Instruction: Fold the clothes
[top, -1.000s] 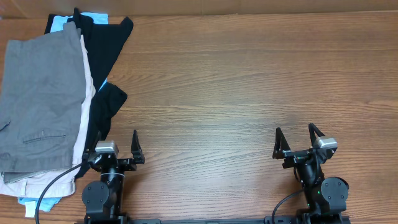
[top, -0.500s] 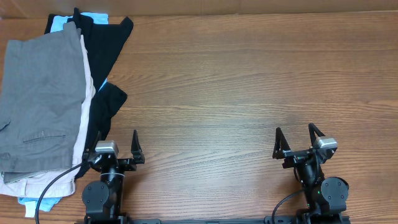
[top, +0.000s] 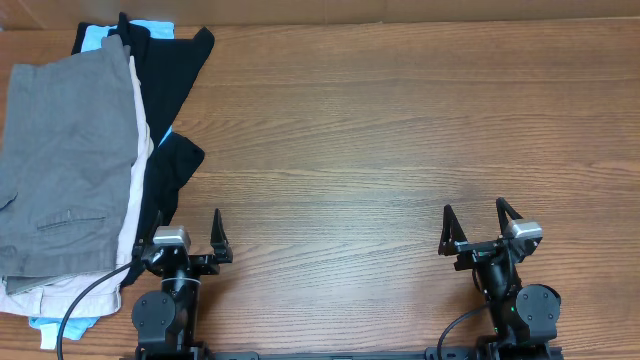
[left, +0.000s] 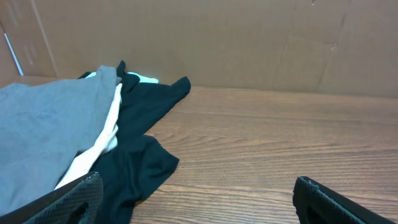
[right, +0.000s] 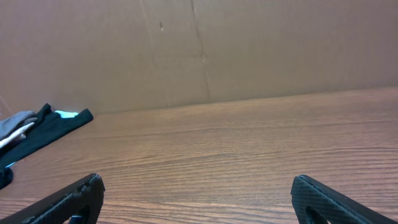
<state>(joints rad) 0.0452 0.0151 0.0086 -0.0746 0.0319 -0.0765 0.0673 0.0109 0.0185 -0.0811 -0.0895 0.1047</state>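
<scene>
The grey shorts (top: 65, 165) lie folded on top of a pile of clothes at the table's left side. They also show in the left wrist view (left: 43, 130) at the left. My left gripper (top: 187, 232) is open and empty near the front edge, just right of the pile. In its own view (left: 198, 193) its fingers stand wide apart with a black garment at the left and bare wood at the right. My right gripper (top: 473, 226) is open and empty at the front right, its fingers wide apart in its own view (right: 198, 193).
Under the grey shorts lie beige shorts (top: 135, 185), a black garment (top: 172, 90) spreading to the right, and a light blue piece (top: 95, 38). A brown cardboard wall (left: 249, 37) stands along the table's far edge. The wooden table (top: 400, 140) stretches right of the pile.
</scene>
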